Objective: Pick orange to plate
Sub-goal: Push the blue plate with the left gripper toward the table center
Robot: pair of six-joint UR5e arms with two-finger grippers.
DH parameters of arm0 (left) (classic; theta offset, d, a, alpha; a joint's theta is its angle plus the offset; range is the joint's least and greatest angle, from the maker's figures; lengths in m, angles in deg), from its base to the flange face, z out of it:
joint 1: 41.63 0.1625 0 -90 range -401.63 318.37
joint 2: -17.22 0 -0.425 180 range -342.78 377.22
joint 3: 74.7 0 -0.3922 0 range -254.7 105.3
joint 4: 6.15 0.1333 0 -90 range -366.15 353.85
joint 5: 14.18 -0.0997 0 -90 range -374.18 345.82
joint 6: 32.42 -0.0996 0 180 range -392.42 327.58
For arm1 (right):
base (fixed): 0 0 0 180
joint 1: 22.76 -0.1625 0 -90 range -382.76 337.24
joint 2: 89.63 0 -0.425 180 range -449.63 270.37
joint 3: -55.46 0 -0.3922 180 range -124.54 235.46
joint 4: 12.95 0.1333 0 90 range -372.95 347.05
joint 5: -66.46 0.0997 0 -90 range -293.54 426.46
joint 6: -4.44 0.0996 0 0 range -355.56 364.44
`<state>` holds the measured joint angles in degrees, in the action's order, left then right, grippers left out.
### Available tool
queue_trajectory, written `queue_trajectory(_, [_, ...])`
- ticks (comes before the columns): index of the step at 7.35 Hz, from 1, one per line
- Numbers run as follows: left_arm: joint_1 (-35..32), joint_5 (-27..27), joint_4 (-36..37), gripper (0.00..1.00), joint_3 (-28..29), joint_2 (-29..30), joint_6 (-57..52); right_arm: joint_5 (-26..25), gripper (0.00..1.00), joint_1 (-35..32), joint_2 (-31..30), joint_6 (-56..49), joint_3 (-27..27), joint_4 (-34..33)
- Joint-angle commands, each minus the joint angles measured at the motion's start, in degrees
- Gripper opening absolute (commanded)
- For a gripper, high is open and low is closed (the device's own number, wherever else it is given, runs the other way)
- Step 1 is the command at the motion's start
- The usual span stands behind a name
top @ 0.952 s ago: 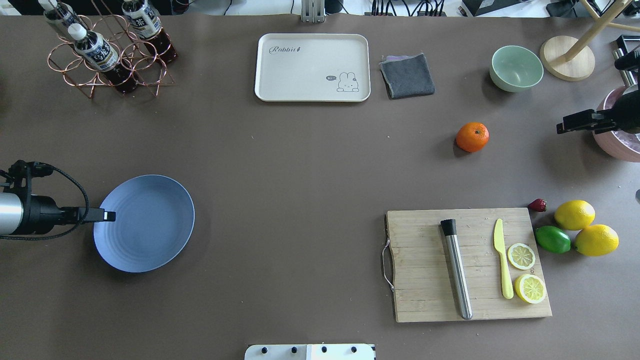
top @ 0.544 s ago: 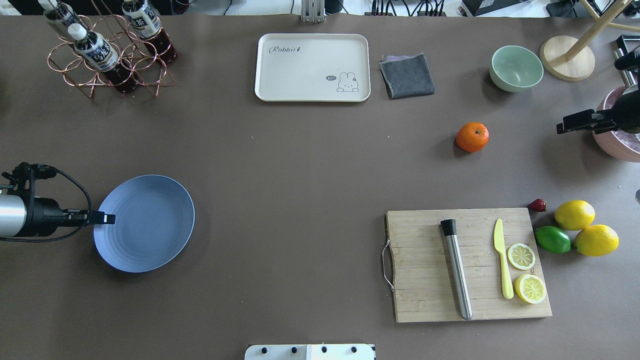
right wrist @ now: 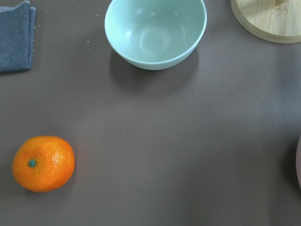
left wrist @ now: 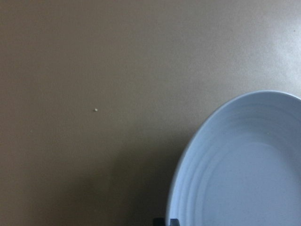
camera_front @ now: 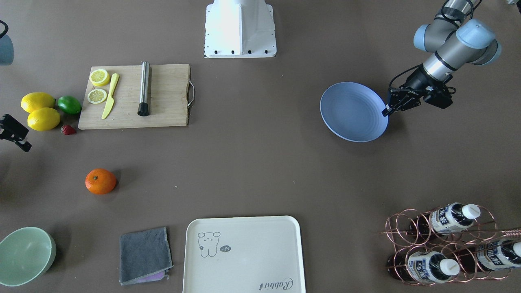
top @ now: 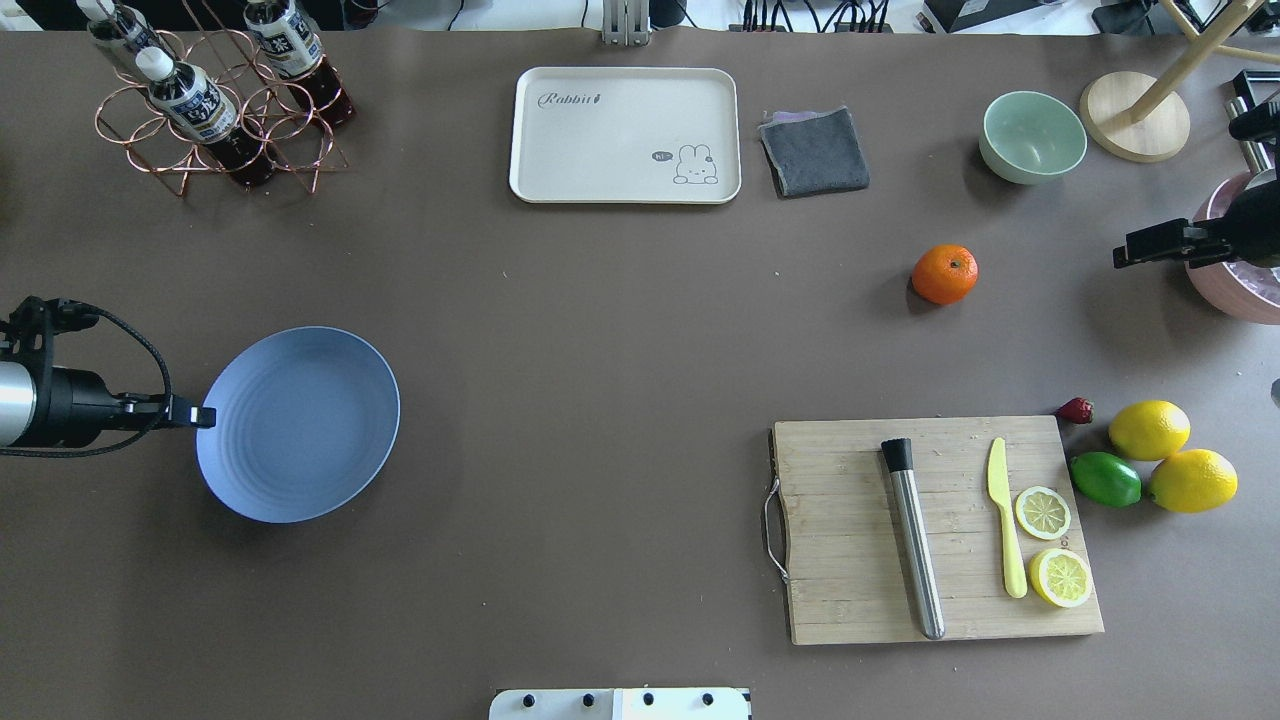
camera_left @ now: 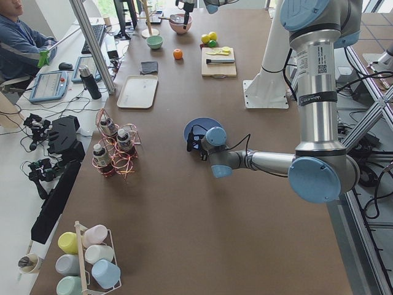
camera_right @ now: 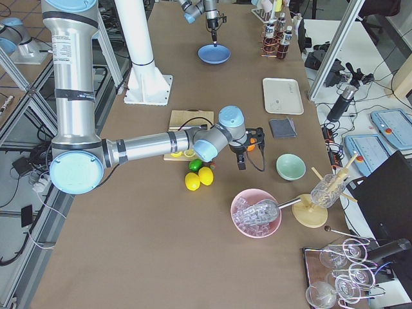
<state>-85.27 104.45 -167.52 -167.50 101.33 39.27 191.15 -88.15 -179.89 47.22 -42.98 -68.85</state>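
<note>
The orange (top: 944,274) lies alone on the brown table, right of centre; it also shows in the right wrist view (right wrist: 43,163) and the front view (camera_front: 100,181). The periwinkle plate (top: 298,424) is at the left side, and my left gripper (top: 207,417) is shut on its left rim, with its fingertips (left wrist: 164,221) just at that view's bottom edge. In the front view the plate (camera_front: 353,112) casts a shadow as if slightly raised. My right gripper (top: 1120,255) hovers right of the orange, well apart from it; it is open.
A cutting board (top: 850,600) with a metal cylinder, yellow knife and lemon slices lies near right. Two lemons (top: 1150,429), a lime (top: 1105,479) and a strawberry sit beside it. A green bowl (top: 1032,136), grey cloth (top: 814,152), cream tray (top: 625,134) and bottle rack (top: 215,110) line the far side.
The left gripper has pulled back a little and shifted toward the far side, and the plate has moved with it. The orange and the right arm have stayed put.
</note>
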Motion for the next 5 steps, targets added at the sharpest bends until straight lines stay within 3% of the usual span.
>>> queue_trajectory(1, [-1.81, 0.81, 8.12, 0.0, -0.71, 8.73, 3.52, 0.02, 1.0, 0.0, 0.0, 0.02, 0.0, 0.09])
queue_trajectory(3, [0.2, -2.59, 27.08, 0.0, -1.5, 24.71, 6.36, 0.11, 1.0, 0.0, 0.0, 0.02, 0.0, 0.09])
queue_trajectory(4, [5.44, -6.01, 32.82, 0.0, -1.15, 29.58, 6.45, 0.11, 1.0, 0.0, 0.0, 0.02, 0.0, 0.09])
queue_trajectory(5, [7.93, -8.57, 33.4, 0.0, -0.45, 31.54, 6.54, 0.11, 1.0, 0.0, 0.0, -0.07, 0.09, 0.09])
